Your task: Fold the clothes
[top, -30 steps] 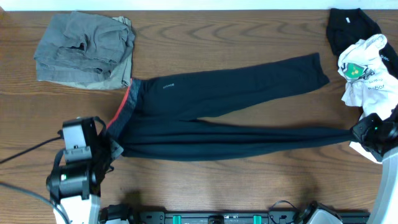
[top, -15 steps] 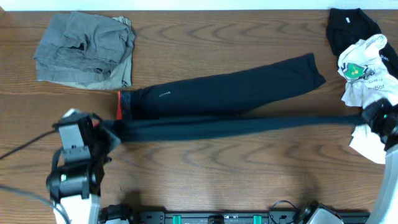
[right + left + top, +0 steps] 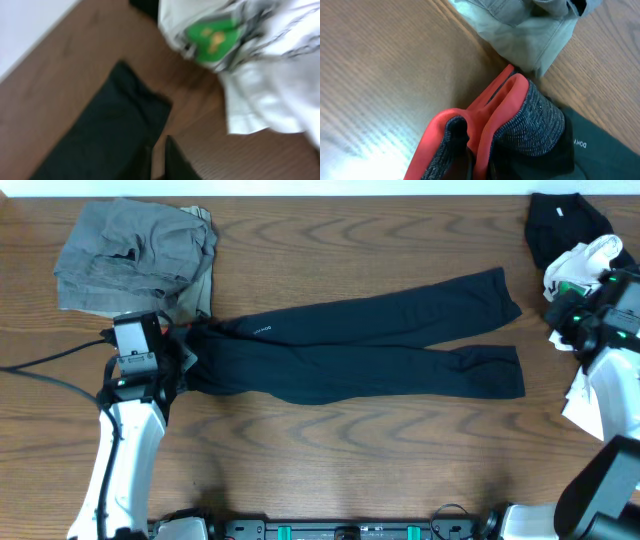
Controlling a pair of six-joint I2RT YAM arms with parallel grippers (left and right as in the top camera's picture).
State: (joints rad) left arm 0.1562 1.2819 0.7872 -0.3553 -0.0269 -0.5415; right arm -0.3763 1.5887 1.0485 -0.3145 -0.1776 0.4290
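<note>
Brown wood-grain table (image 3: 330,470) fills frame. White strip (image 3: 300,186) along far edge, 12 o'clock. Black cables of left arm hang above tabletop, 9 o'clock. Black rail (image 3: 350,530), green fittings, 6 o'clock.

overhead: bright, even, sharp, soft shadows, black trousers (image 3: 330,355) low detail | left wrist: sharp, glare on table (image 3: 365,145) near left | right wrist: heavy motion blur
</note>
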